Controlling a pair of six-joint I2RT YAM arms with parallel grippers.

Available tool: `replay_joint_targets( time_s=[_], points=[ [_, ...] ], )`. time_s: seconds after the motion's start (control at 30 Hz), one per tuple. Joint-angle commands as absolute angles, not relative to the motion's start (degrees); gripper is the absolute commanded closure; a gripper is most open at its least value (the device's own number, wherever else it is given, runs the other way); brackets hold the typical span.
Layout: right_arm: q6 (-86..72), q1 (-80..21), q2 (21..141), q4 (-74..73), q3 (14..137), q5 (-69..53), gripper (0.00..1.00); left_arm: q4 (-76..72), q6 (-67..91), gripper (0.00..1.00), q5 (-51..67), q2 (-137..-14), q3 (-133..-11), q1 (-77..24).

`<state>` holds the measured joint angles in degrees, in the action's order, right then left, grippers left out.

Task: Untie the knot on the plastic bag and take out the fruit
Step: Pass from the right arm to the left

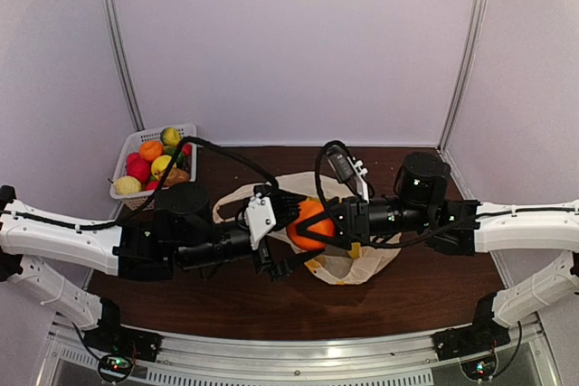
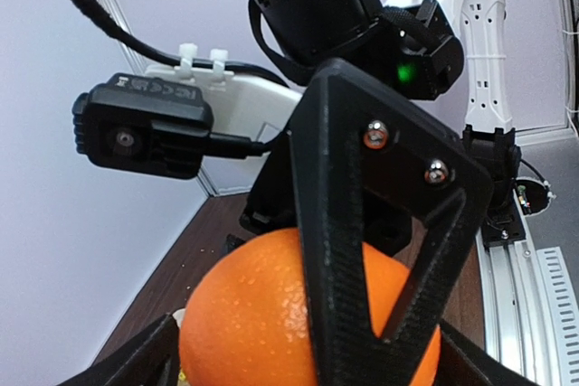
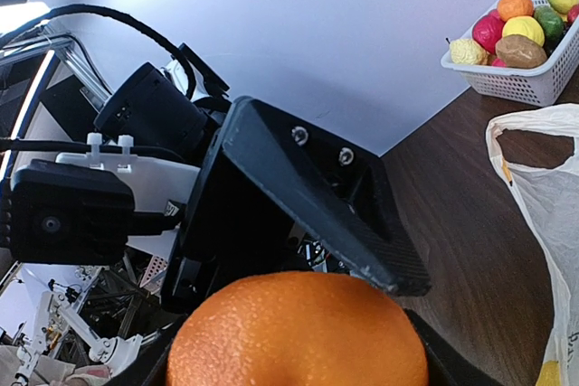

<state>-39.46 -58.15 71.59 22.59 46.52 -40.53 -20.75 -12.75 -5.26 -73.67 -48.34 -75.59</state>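
An orange fruit [image 1: 310, 223] hangs above the plastic bag [image 1: 366, 267], between both grippers. My right gripper [image 1: 320, 227] is shut on the orange [image 3: 298, 332], which fills the bottom of the right wrist view. My left gripper [image 1: 294, 237] is open, with its jaws on either side of the same orange [image 2: 240, 314]. The right gripper's finger [image 2: 362, 250] crosses in front of it. The cream bag [image 3: 543, 205] lies open and crumpled on the table, one handle loop showing. A yellow fruit [image 3: 548, 375] shows inside it. The knot is out of view.
A white slotted basket [image 1: 129, 144] with several toy fruits stands at the back left by the wall, and shows in the right wrist view too [image 3: 525, 88]. White walls enclose the brown table [image 1: 407, 300] at the back and sides.
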Motion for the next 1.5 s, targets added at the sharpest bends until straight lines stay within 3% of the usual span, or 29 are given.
replay_joint_targets(
  time_s=[0.0,0.17,0.3,0.63,0.9,1.23,1.47],
  points=[
    [-39.94,-58.54,71.9,24.32,47.11,-41.32,0.36,-23.62,-12.65,0.1,-4.79,-73.79,-49.54,-75.93],
    [-39.95,-58.59,71.9,24.37,47.02,-41.31,0.35,-22.79,-12.57,0.22,-4.57,-73.77,-49.59,-75.93],
    [-39.73,-58.58,71.6,24.48,46.68,-40.83,0.29,-22.57,-12.49,0.29,-4.49,-73.47,-49.41,-75.92],
    [-36.01,-58.17,67.33,19.46,46.27,-34.4,0.01,-19.92,-10.82,0.33,-6.44,-71.46,-48.74,-75.87],
    [-35.14,-50.54,59.61,12.17,45.21,-25.25,0.0,-8.75,-5.26,0.34,-7.81,-66.2,-48.63,-72.38],
    [-34.63,-45.48,54.2,4.84,41.52,-16.12,0.0,17.55,3.14,0.37,-3.97,-59.71,-55.23,-48.69],
    [-34.47,-45.39,52.79,3.14,40.72,-14.75,0.0,25.09,3.23,0.36,2.9,-62.78,-60.37,-26.63]
  ],
)
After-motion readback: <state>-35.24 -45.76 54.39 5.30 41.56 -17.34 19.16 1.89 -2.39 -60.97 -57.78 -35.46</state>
